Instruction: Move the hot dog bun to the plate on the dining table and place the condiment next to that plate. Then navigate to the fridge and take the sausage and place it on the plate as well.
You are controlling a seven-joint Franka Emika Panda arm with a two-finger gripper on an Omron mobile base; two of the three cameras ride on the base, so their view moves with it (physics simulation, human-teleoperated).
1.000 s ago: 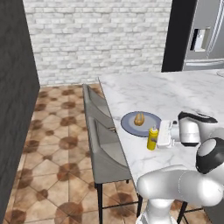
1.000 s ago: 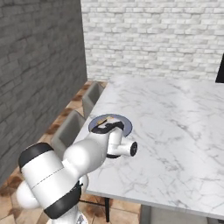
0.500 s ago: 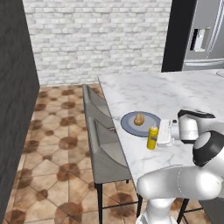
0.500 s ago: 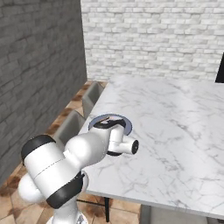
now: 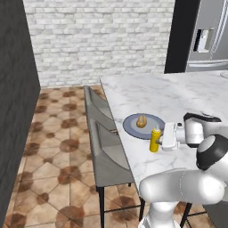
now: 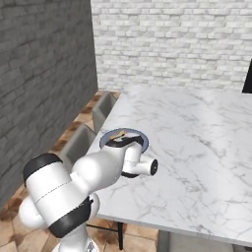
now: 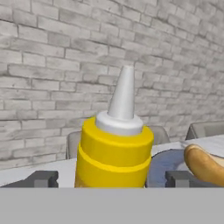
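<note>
A white marble-look table [image 5: 147, 95] veined in grey is seen before a pale brick wall [image 5: 98, 40], with grey padded stools [image 5: 104, 147] along its edge. A flat round blue-grey plate [image 5: 133, 127] carries the oblong golden-tan bun [image 5: 141, 121]. The bottle [image 5: 155, 139], smooth yellow with a grey-white tapered nozzle, stands upright on the table just beside the plate. In the hand view it is framed between the dark fingertips [image 7: 41, 179] of the gripper [image 7: 111, 179], which are spread wide, a gap seen on each side of it.
</note>
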